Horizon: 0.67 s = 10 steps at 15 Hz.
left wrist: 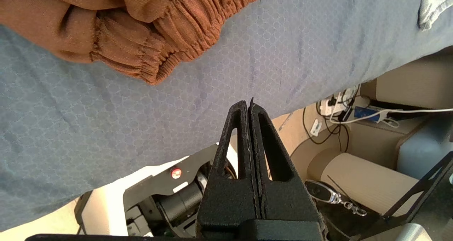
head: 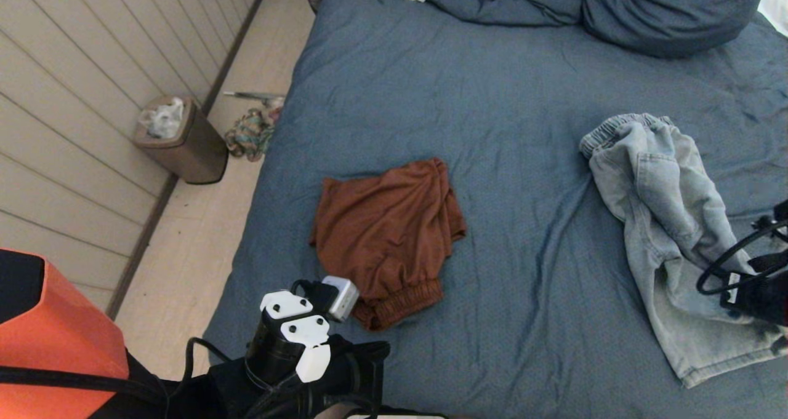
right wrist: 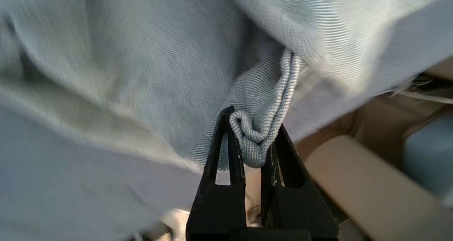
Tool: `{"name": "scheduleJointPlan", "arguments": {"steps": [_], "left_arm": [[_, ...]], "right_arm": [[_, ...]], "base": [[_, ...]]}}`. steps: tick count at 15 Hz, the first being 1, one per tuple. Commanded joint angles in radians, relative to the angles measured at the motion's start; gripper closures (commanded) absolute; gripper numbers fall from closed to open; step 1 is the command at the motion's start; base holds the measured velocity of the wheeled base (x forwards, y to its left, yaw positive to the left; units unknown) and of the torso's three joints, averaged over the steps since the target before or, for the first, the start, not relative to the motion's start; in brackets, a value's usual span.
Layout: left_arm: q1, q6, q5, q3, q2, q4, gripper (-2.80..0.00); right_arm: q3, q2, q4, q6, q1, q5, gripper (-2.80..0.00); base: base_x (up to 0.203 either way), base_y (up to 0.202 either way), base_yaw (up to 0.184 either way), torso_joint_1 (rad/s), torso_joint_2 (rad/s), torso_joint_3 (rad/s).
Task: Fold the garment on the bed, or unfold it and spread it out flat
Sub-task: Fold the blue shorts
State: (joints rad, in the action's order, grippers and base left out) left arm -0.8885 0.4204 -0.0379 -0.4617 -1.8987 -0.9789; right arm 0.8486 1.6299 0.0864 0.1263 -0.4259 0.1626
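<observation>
1. Right pincer (right wrist: 252,142) pinching a bunched fold of the pale denim garment (head: 665,222), near its edge, likely so the cloth can be drawn out and spread.
2. Left pincer (left wrist: 249,108) pressed together on nothing, parked over the bed's (head: 492,99) near edge, just short of the rust-brown shorts (head: 388,228).
3. Both garments crumpled on the blue cover, well apart; duvet (head: 511,0) and pillow (head: 671,13) bunched at the far end.
</observation>
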Motion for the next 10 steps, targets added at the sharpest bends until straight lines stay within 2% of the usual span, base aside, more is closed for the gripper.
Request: {"name": "scheduleJointPlan", "arguments": {"steps": [1,10], "left_arm": [[0.000,0.003,0.000,0.000,0.004,-0.006,0.00],[-0.007,0.004,0.003,0.003,0.004,-0.007,0.00]], "right_arm": [[-0.075,-0.113,0.000,-0.051,-0.026,0.000,0.00],[-0.233,-0.110,-0.011,-0.129,-0.033,-0.008,0.00]], "base": [[0.000,0.000,0.000,0.000,0.00,0.000],[0.000,0.000,0.000,0.000,0.00,0.000]]}}
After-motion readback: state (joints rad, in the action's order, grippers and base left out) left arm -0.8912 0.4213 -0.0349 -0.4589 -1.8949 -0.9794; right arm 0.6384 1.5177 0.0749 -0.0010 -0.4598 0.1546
